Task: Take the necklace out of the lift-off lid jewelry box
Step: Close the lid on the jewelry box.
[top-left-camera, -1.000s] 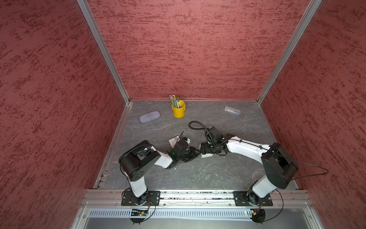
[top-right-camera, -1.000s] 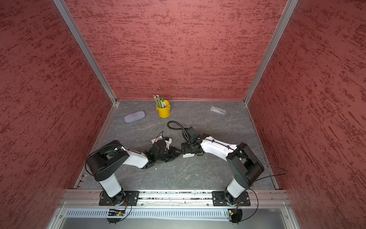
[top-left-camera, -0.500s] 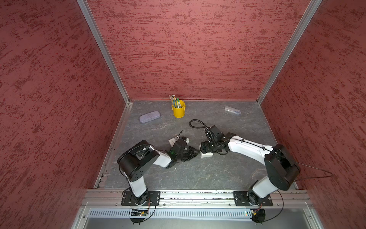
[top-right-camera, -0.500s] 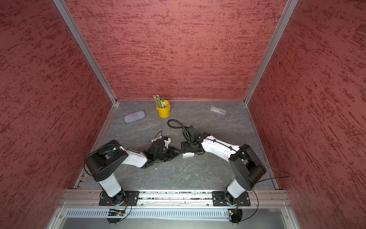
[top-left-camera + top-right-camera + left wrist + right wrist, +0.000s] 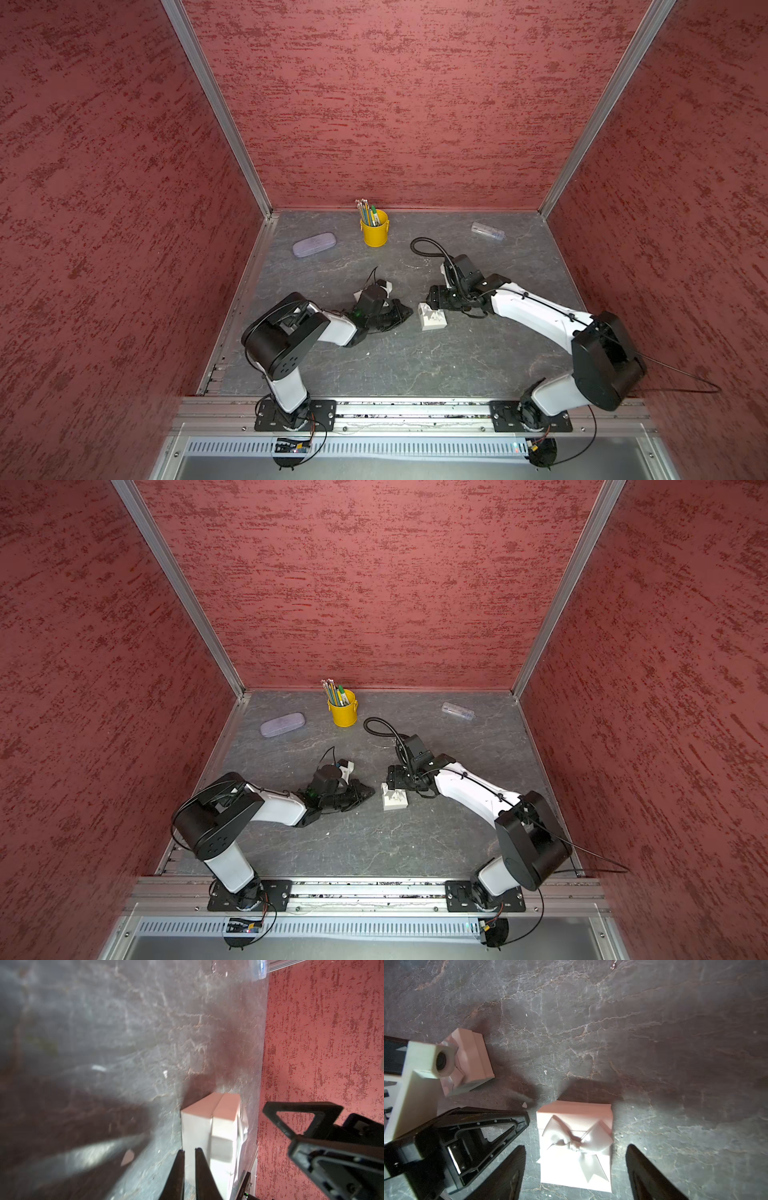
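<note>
- Right gripper [image 5: 575, 1147]: jaws set wide apart, holding nothing. One finger [image 5: 515, 1167] stands on each side of the white box [image 5: 575, 1111], with bare table showing in both gaps, so there is no contact.
- White box: at the lower centre of the right wrist view, between the open fingers. Its lid is on and a grey bow [image 5: 564, 1136] sits on top. In both top views it lies mid-frame, just below the right gripper's tips [image 5: 432, 322] [image 5: 394, 801].
- A fine chain-like strand [image 5: 581, 1132] crosses the bow. Whether it is the necklace cannot be told.
- Left gripper [image 5: 189, 1150]: jaws almost together with only a narrow slit, nothing between them. The tips point at the box's side, just beside it but apart from it.
- Second box [image 5: 473, 1057]: at the upper left of the right wrist view, partly hidden by the left arm's camera mount.
- Along the far edge of the table [image 5: 415, 365]: purple case [image 5: 314, 244], yellow cup of pencils [image 5: 375, 235] and a clear case [image 5: 487, 231], all well apart from both grippers.
</note>
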### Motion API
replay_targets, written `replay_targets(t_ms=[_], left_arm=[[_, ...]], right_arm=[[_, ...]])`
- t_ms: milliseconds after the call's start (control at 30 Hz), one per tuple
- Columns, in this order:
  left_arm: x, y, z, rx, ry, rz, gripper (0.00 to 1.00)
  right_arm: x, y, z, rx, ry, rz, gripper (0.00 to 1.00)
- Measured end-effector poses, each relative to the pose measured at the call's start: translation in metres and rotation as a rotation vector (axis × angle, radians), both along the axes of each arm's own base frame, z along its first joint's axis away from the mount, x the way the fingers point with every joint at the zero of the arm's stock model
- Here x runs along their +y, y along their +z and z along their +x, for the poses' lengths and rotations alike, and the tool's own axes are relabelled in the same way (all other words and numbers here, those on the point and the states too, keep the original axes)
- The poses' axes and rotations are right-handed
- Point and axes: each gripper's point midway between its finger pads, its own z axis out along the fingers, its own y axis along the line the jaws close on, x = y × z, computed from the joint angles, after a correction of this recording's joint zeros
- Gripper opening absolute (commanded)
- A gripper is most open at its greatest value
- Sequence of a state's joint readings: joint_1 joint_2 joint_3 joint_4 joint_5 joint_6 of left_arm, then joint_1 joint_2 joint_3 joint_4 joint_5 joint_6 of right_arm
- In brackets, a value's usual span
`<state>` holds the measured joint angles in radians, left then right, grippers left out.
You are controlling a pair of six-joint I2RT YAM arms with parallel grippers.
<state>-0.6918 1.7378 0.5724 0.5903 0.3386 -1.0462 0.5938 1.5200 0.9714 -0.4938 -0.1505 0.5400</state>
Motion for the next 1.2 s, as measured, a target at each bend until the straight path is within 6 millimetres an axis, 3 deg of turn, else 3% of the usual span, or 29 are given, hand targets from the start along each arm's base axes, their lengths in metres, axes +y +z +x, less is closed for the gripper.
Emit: replay_targets(t_ms=[267, 533, 1033, 1200], left_arm=[[-0.011, -0.008, 0.014, -0.003, -0.006, 0.007, 0.09], [-0.013, -0.023, 0.013, 0.024, -0.019, 0.019, 0.08], [-0.027, -0.023, 0.016, 0.002, -0.019, 0.020, 0.07], [-0.034, -0.023, 0.010, 0.001, -0.035, 0.021, 0.07]], right_arm=[[0.007, -0.013, -0.004, 0.049, 0.011, 0.022, 0.78], [0.013, -0.018, -0.002, 0.063, 0.020, 0.043, 0.72], [0.014, -0.019, 0.001, 0.046, 0.024, 0.032, 0.65], [0.024, -0.016, -0.001, 0.020, 0.058, -0.020, 0.52]])
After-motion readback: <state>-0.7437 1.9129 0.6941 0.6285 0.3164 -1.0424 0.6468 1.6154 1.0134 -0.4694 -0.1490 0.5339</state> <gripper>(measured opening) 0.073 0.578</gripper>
